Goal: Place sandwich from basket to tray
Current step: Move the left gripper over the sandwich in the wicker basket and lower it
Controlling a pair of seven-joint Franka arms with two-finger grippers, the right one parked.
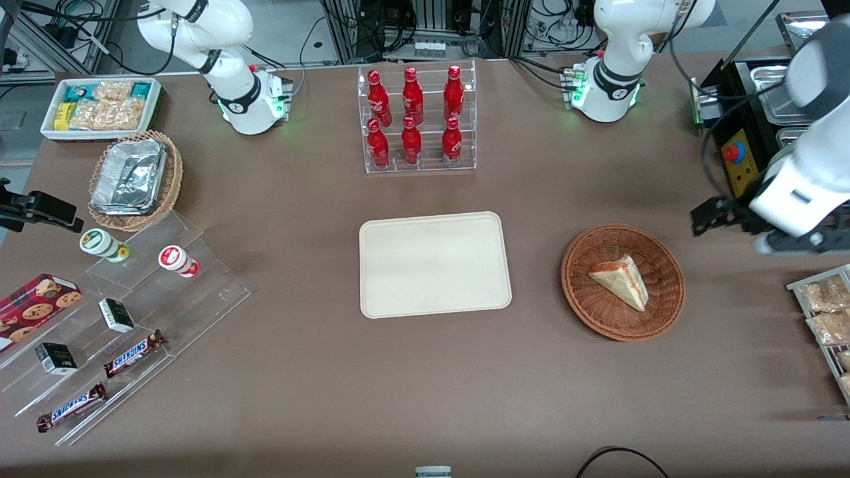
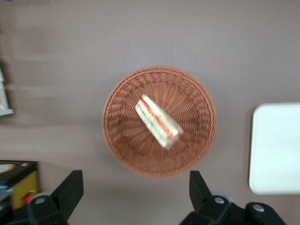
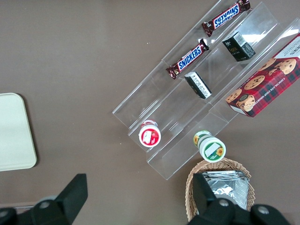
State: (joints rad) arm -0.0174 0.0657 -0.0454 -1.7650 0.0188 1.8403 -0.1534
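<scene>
In the round wicker basket (image 1: 623, 282), toward the working arm's end of the bench (image 1: 425, 372), the sandwich (image 1: 619, 280) lies flat on the woven floor, so by the look of things the task has not truly begun: nothing has been lifted and nothing has reached the tray (image 1: 435, 263). The hand (image 2: 136, 194) hangs high above the bench, off to the side of the basket toward the working arm's end, with its two dark fingers (image 2: 69, 191) spread wide apart and gripping nothing; the wrist view looks straight down between them at the basket and sandwich. What is left, as I judge it, is all of it: come down over the wedge, close on it, carry it across and set it on the tray, which sits bare just beside the basket toward the middle of the bench. The basket is reddish-brown, shallow and bowl-shaped, with tight ribbed weave rising to a thicker rim. The sandwich is a small triangular wedge of pale bread with an orange-red and green stripe of filling along its cut edge; it looks soft and likely to squash under a hard grip. The tray is a smooth cream rectangle with rounded corners and a low raised lip, probably plastic. The bench itself has a dull, matte brown surface.
</scene>
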